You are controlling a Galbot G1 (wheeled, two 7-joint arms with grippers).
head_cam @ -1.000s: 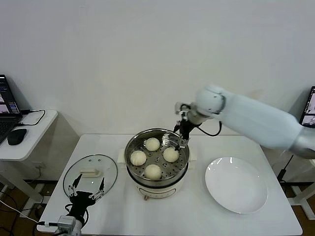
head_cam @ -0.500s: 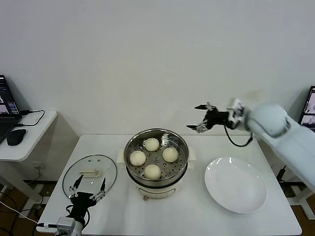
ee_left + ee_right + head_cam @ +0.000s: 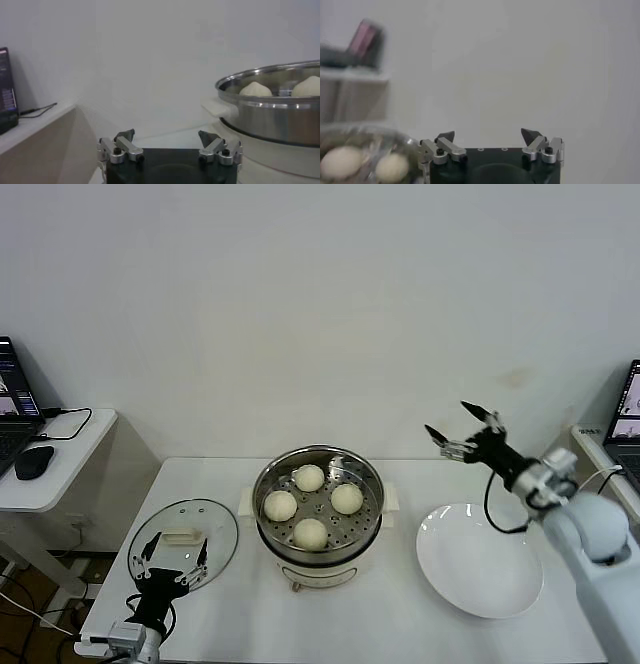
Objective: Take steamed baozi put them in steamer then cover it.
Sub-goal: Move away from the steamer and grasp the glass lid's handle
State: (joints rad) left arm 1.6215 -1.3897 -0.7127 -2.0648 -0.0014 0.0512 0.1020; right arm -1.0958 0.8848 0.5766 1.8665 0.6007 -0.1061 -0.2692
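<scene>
Several cream-white baozi (image 3: 311,505) lie on the perforated tray inside the steel steamer (image 3: 320,559) at the table's middle. Two of them show in the left wrist view (image 3: 256,89) and two in the right wrist view (image 3: 342,161). The glass cover (image 3: 185,538) with its cream handle lies flat on the table left of the steamer. My left gripper (image 3: 170,557) is open and empty, low at the cover's near edge. My right gripper (image 3: 463,430) is open and empty, raised in the air right of the steamer, above the white plate's far side.
A flat white plate (image 3: 480,559) lies right of the steamer. A side table with a laptop (image 3: 12,399) and a mouse (image 3: 33,462) stands at the far left. Another screen (image 3: 629,406) stands at the far right.
My right gripper has drawn away from the steamer's far rim, swung right and now hovers open above the plate's far side. The left gripper has shifted slightly at the cover's edge.
</scene>
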